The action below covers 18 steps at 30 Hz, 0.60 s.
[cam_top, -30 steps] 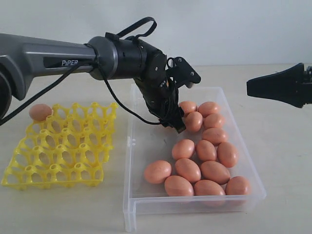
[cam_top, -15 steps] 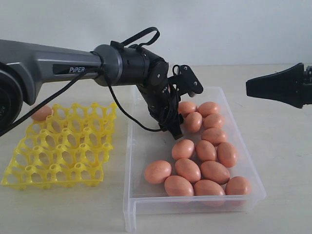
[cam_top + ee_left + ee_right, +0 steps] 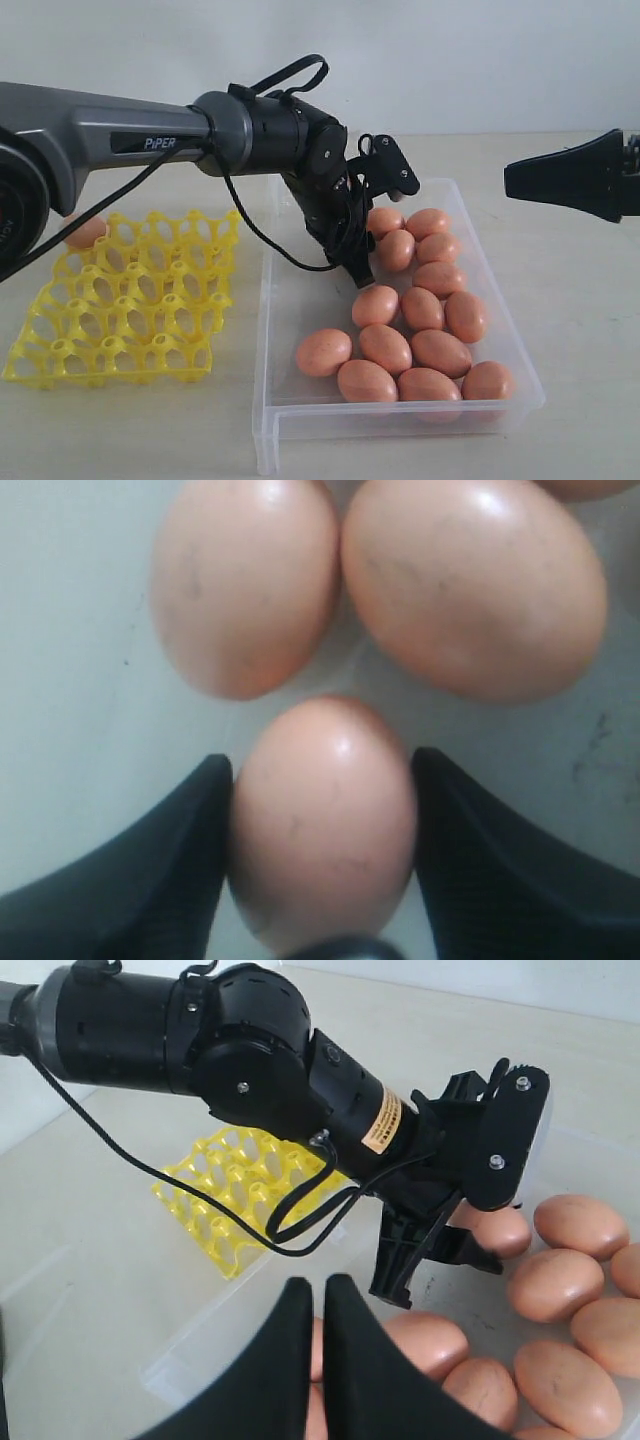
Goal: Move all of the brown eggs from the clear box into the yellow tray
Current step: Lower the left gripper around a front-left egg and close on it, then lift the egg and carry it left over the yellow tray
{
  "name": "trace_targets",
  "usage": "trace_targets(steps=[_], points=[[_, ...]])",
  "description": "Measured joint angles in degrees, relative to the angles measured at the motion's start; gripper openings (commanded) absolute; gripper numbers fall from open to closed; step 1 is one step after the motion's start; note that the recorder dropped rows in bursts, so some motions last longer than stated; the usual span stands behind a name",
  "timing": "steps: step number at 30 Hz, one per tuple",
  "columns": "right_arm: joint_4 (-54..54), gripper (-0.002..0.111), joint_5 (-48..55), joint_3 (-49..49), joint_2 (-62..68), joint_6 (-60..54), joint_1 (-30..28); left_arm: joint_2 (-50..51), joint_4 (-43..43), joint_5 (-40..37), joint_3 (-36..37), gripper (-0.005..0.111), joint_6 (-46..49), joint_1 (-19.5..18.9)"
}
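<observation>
done: tray egg (image 3: 85, 231) sits in the yellow tray (image 3: 120, 335), back corner cup away from the box
todo: about fourteen brown eggs (image 3: 441, 352) lie in the clear box (image 3: 300, 425); other cups bare
left arm: reaches in from the tray side, wrist pitched down over the box's back half
left fingers (image 3: 150, 880): against both sides of target egg (image 3: 322, 830), which rests on the box floor, not lifted
right fingers (image 3: 280, 1360): clenched, holding nothing, hovering right of the box
</observation>
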State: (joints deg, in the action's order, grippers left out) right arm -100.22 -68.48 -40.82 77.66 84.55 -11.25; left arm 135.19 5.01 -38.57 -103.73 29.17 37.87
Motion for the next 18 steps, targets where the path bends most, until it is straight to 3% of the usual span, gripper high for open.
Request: trace_targets(steps=[7,18], points=[[0.00,0.000,0.00,0.00,0.00,-0.13,0.00,-3.94,-5.62,-7.84,0.68,0.004,3.88,-0.10],[0.00,0.000,0.00,0.00,0.00,-0.13,0.00,-14.33,-24.41,-4.60,2.41,0.004,12.52,-1.34]])
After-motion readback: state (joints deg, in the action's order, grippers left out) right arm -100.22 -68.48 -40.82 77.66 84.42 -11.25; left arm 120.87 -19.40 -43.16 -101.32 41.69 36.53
